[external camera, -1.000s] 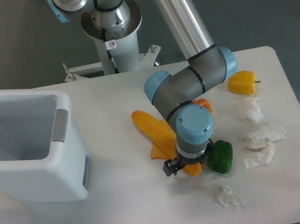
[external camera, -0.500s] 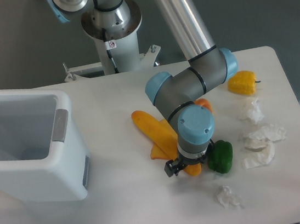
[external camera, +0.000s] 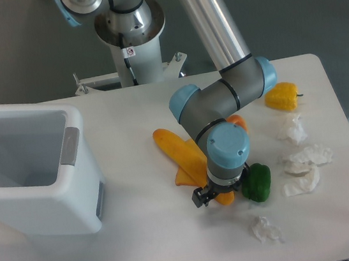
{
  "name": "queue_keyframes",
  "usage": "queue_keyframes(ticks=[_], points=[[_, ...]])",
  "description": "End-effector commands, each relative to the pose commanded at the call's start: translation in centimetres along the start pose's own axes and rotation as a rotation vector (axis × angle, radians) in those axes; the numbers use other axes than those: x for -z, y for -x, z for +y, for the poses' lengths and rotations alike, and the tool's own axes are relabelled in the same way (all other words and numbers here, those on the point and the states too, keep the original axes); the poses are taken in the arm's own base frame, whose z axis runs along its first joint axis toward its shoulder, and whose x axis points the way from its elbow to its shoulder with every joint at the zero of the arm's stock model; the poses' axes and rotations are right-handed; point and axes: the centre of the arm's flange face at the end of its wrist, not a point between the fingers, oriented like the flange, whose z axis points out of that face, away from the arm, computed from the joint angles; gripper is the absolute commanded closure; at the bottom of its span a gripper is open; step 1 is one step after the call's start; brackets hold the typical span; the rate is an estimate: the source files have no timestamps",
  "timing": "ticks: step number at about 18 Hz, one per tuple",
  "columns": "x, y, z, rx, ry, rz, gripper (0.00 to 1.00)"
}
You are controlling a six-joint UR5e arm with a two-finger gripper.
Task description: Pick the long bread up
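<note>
Change since a second ago: wrist and gripper (external camera: 213, 197) barely shifted, a touch right and lower over the same spot; nothing on the table (external camera: 143, 237) displaced.
Task item: long bread (external camera: 178, 150), smooth orange-yellow loaf lying flat, running diagonally from upper left to lower right near the table's middle.
Bread and pincer: lower end of the loaf passes under the blue wrist cap and shows again as an orange tip at the fingers; pincer sits right at that far end, not at the loaf's middle.
Pincer state: dark fingers mostly hidden beneath the wrist; apart, not clamped on the loaf.
Progress: approach and descent look done; loaf apparently resting on the table, so lift not yet made.
Remaining: secure hold on the loaf, then raise it clear.
Neighbours: flat orange wedge (external camera: 184, 177) touching the loaf's left side; green pepper (external camera: 257, 183) just beside the pincer's right.
Farther off: yellow pepper (external camera: 282, 97), crumpled white paper (external camera: 300, 168), white bin (external camera: 36, 176) at left.
</note>
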Motion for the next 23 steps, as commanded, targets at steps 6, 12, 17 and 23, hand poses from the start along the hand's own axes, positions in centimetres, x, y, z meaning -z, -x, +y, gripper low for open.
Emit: queue_keyframes(ticks=[6,12,17,23], points=[[0.0,-0.2,0.0,0.032,-0.005,0.0,0.0],[-0.7,-0.9,0.3,0.026,0.009,-0.002,0.0],[-0.8,-2.2,0.5,0.008,0.01,0.001,0.0],[-0.6,-3.1,0.6,-0.005,0.007,0.004,0.0]])
